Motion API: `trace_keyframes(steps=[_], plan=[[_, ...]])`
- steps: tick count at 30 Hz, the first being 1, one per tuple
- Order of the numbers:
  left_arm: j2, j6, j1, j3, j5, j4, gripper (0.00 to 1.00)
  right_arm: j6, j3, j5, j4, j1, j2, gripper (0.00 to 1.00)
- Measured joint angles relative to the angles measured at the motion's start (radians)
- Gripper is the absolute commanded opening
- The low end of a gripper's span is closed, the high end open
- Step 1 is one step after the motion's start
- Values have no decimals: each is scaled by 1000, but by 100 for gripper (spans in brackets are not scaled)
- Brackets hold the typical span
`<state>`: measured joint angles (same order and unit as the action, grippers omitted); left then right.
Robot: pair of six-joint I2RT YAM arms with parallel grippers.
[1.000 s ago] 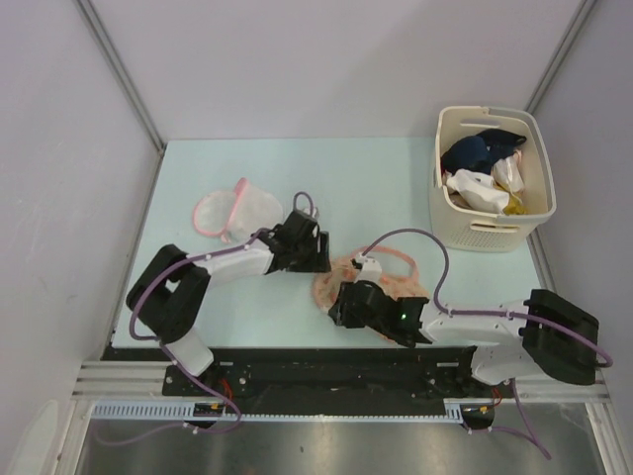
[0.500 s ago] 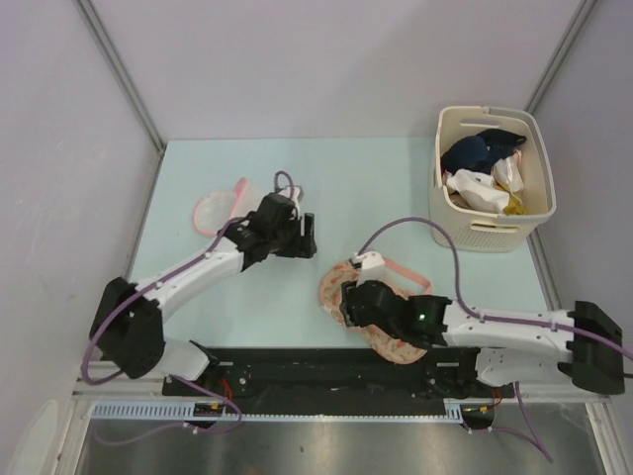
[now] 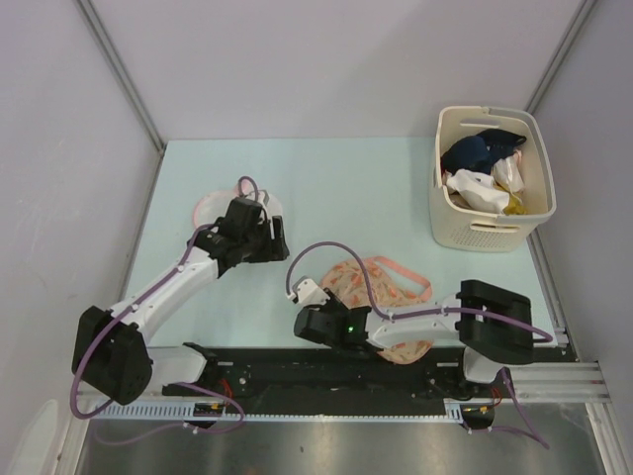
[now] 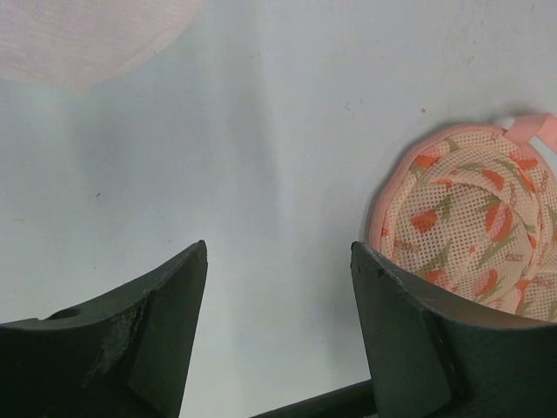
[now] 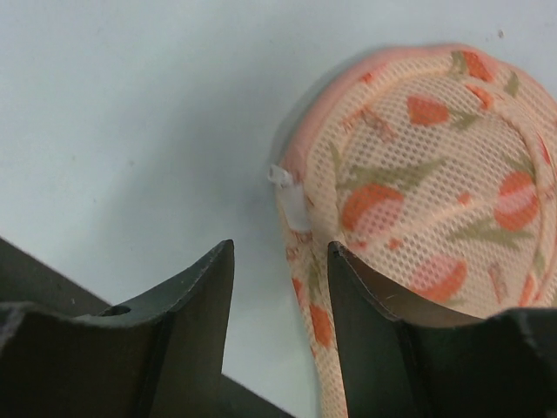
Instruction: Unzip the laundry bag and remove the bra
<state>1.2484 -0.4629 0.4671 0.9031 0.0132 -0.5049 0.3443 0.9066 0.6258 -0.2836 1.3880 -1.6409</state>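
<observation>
- The left hand [image 4: 278, 252] was wide open and empty, with only bare surface [image 3: 346, 188] between its 2 fingers.
- Off its right finger lay the laundry bag [image 4: 470, 226], flat on the surface and apart from that hand.
- Ahead and to that hand's left, a white round cloth [image 4: 87, 35] with a pink edge was cut off by the frame.
- The right hand [image 5: 280, 248] was open too and held nothing. Its right finger covered the bag's near edge, contact unclear.
- A small white tab [image 5: 285, 185] on the bag's rim sat just ahead of that gap.
- From above, the right arm crossed the bag and hid its middle.
- A cream basket [image 3: 485, 236] of navy and white garments stood well away from both hands.
- The bra could not be made out, as the mesh hid the bag's contents.
</observation>
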Motion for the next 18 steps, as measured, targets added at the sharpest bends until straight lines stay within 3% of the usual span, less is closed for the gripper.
trace_keyframes(steps=[4, 6, 8, 9, 13, 18], plan=[[0, -10, 0, -1, -3, -6, 72, -27, 29, 24, 60, -5, -80, 41], [-4, -13, 0, -6, -9, -6, 72, -31, 33, 46, 79, -8, -113, 21], [-8, -16, 0, -10, -13, -9, 72, -37, 34, 77, 89, -13, -138, 13], [-9, -16, 0, -11, -16, -10, 72, -33, 35, 85, 94, -16, -143, 13], [-15, -16, 0, -14, -18, -14, 72, -34, 35, 91, 96, -18, -143, 43], [-19, -16, 0, -19, -29, -12, 72, -51, 33, 48, 99, -19, -100, 49]])
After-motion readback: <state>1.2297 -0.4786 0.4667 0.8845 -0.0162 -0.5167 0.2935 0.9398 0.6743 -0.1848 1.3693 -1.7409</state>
